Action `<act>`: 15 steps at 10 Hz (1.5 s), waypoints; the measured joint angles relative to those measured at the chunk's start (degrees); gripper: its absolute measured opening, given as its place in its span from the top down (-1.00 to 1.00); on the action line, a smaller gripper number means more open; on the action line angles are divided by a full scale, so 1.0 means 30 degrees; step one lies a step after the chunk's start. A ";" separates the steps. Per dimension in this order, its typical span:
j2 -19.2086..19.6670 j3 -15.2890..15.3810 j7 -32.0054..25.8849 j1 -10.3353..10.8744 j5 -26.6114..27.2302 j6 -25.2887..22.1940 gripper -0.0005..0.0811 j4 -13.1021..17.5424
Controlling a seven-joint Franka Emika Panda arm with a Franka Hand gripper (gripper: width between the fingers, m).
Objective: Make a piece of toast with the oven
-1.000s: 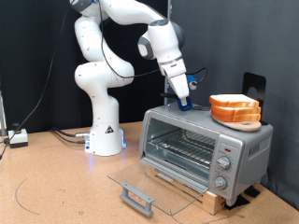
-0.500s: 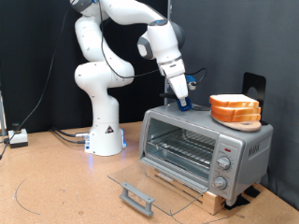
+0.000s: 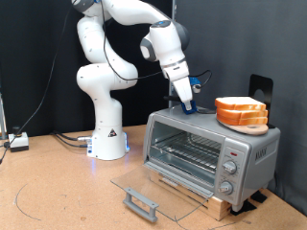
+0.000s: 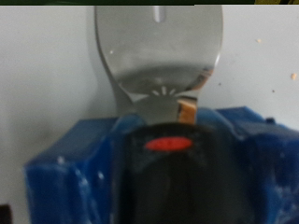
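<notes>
Claw at a tool on the oven top, toast waiting on its plate

The gripper reaches down to a blue holder on the silver oven; the wrist view shows a shiny metal spatula blade and black handle there, but I cannot tell whether the fingers are clenched. The toast, cream-faced and tan-crusted, sits stacked on a pale tan plate toward the exterior view's right of the claw. The glass door lies dropped open.
</notes>
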 joint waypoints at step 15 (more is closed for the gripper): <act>0.0723 0.1290 -0.1957 0.0119 0.3559 0.2155 -0.27 -0.0324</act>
